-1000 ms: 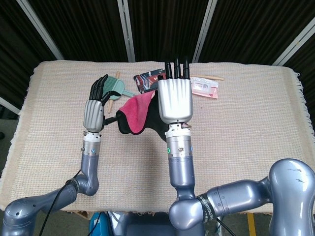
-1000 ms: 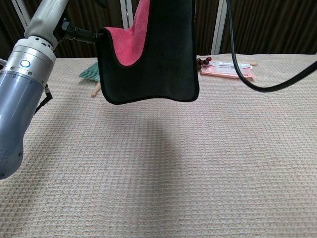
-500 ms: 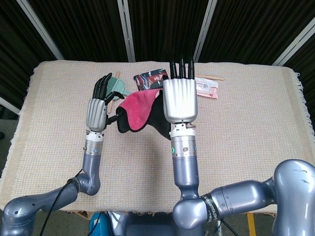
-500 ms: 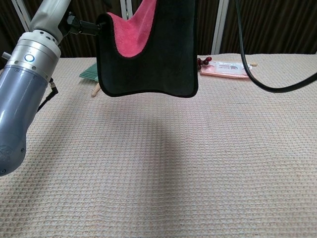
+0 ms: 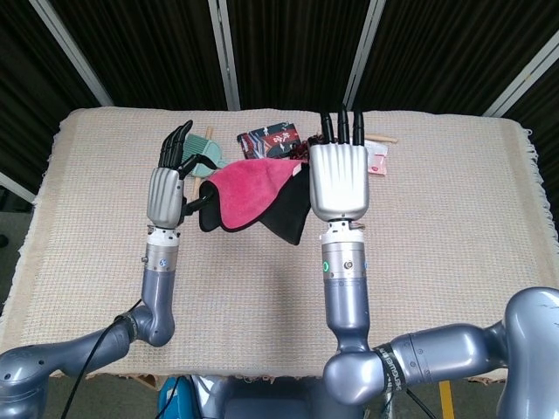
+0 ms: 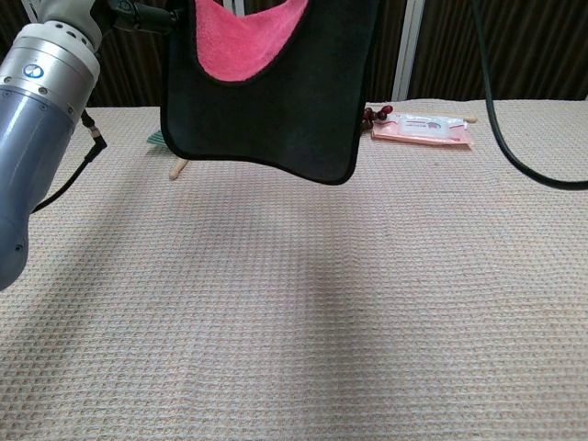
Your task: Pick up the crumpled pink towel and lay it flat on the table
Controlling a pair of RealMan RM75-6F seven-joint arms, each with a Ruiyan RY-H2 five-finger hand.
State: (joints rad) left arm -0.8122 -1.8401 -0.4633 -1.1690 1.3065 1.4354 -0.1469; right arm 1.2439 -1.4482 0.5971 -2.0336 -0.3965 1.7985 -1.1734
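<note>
The head view looks steeply down from above and behind the arms, facing forward over the whole cloth-covered table point(image 5: 454, 218) to the dark slatted wall beyond, with both forearms rising from the bottom edge. The chest view sits low and close to the tabletop, facing forward but tilted well down, so the weave fills the lower frame and the hanging towel point(image 6: 266, 92) crowds the top. Both views share the towel point(image 5: 258, 196), the pink packet point(image 6: 423, 127) at the far edge, and the table's far half.
</note>
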